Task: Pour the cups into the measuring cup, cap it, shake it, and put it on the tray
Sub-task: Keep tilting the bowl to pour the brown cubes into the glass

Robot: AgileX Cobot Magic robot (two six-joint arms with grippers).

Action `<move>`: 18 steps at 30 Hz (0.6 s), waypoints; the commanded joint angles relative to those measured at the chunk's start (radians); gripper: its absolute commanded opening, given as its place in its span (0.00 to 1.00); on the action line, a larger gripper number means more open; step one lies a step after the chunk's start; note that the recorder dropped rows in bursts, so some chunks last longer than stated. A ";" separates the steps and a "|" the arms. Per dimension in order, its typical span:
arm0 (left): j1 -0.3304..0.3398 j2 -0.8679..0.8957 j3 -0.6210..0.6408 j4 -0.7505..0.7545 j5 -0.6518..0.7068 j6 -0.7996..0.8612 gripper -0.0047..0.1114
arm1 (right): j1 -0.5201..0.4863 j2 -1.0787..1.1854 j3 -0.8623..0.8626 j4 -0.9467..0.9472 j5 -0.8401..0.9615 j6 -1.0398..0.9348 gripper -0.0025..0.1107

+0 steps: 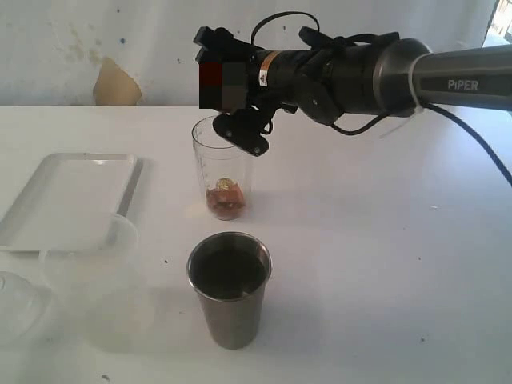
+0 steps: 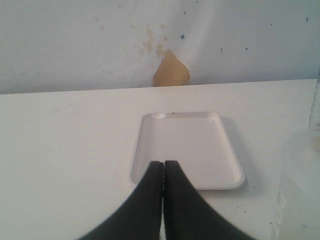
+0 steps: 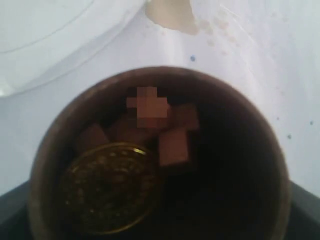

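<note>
Nearest, low in centre frame, stands the steel tumbler [image 1: 230,288]: rigid and slick, so I'd grip it mid-wall. Behind it the clear plastic measuring cup [image 1: 222,172], probably light and tippy, holds brown bits. Above it my right end effector [image 1: 246,134] seems clamped on the glossy brown cup [image 3: 240,170]. The left end effector [image 2: 163,166] is pressed together, empty, before the tray [image 2: 185,140].
</note>
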 commanded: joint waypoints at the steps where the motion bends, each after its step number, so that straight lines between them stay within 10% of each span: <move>1: -0.002 -0.003 0.005 0.002 0.002 -0.002 0.05 | -0.007 -0.007 -0.001 0.041 -0.005 0.101 0.02; 18: -0.002 -0.003 0.005 0.002 0.002 -0.002 0.05 | -0.005 -0.007 -0.001 0.039 -0.005 0.101 0.02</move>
